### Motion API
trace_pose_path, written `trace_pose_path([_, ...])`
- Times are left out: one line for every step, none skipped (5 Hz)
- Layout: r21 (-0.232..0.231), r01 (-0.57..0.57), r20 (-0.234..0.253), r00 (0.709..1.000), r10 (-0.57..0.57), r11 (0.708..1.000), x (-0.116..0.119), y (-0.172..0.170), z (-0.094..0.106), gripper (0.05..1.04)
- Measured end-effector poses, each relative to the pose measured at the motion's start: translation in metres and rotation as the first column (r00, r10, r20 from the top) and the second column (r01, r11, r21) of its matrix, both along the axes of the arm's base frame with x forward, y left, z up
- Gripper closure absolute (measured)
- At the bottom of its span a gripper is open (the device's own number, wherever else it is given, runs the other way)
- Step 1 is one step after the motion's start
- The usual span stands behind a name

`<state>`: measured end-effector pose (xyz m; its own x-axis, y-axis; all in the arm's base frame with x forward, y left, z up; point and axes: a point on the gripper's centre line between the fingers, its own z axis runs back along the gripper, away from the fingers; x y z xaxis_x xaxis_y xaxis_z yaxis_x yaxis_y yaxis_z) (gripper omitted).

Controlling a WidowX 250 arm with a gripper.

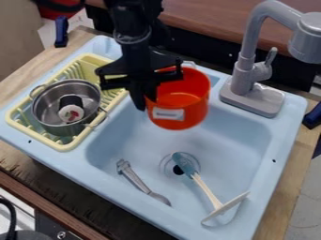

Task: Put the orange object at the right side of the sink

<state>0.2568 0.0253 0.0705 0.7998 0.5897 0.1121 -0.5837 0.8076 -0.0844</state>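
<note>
My gripper [147, 91] hangs down over the upper left part of the light blue sink [251, 133], shut on the left edge of the orange pot [195, 110]. The pot is roughly upright, its open top tilted toward the camera, with a white handle on its front. It appears held up above the basin, in front of the faucet's left side. The gripper's body covers part of the pot's back left rim.
A grey faucet [249, 77] stands at the back right. On the left, a yellow rack [63, 146] bears a metal pot [47, 110] with a small object inside. A spoon [139, 180] and a teal-headed utensil [183, 164] lie in the basin.
</note>
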Motion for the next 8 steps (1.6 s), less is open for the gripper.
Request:
trace_pose_path([-0.024, -0.078, -0.012, 0.997, 0.077, 0.997, -0.015, -0.024, -0.003, 1.029])
trace_pose_path([-0.035, -0.189, 0.002, 0.982, 0.189, 0.981, -0.016, -0.040, -0.004, 1.029])
trace_pose_path([-0.032, -0.271, 0.032, 0.962, 0.272, 0.962, -0.016, -0.051, -0.008, 1.029])
trace_pose_path([-0.043, -0.359, 0.028, 0.932, 0.360, 0.932, -0.013, -0.058, -0.017, 1.029])
trace_pose_path([-0.034, -0.391, 0.013, 0.920, 0.392, 0.920, -0.011, -0.063, -0.030, 1.029])
trace_pose_path([-0.022, -0.387, 0.011, 0.922, 0.388, 0.922, -0.010, -0.070, -0.040, 1.029])
trace_pose_path([-0.012, -0.379, 0.012, 0.925, 0.379, 0.925, -0.004, -0.075, -0.044, 1.029])
trace_pose_path([0.012, -0.377, 0.000, 0.926, 0.377, 0.926, -0.003, -0.082, -0.052, 1.029])
